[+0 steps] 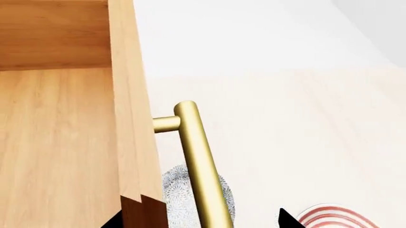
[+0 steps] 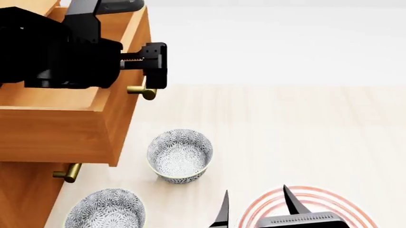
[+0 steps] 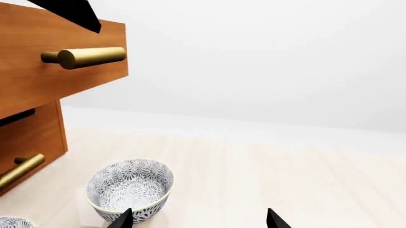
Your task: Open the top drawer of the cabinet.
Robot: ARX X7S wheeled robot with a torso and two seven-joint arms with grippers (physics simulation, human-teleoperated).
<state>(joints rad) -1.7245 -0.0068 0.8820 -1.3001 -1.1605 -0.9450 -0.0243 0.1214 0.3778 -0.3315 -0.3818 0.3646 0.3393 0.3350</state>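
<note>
top drawer stands pulled out, left gripper at its handle

the top drawer [image 2: 95, 118] of the cabinet [image 2: 25, 194] juts well forward of the drawer below it, at the left of the head view. its wooden box is open to the top, and the left wrist view looks down into its bare inside. the brass bar handle [image 1: 201, 171] runs along the drawer front on short posts.

the left gripper [image 2: 154, 66] sits over the drawer's front edge, right at the handle. in the head view its black fingers point downward with one end of the brass bar showing just beneath them. the left wrist view shows the bar passing between two dark fingertips at the frame's edge, but i cannot tell whether they press on the bar or stand loose around it.

the right gripper [image 2: 257, 206] hangs low at the near edge of the head view, spread wide and holding nothing. it is above a red-ringed plate [image 2: 355, 209] on the pale floor [image 2: 285, 137].

a patterned bowl [image 2: 180, 155] stands upright on the floor, near the front of the drawer. a second patterned bowl [image 2: 105, 210] sits closer to the robot, beside the cabinet's lower part. the lower drawer handle [image 2: 67, 172] pokes out beneath the open drawer
</note>
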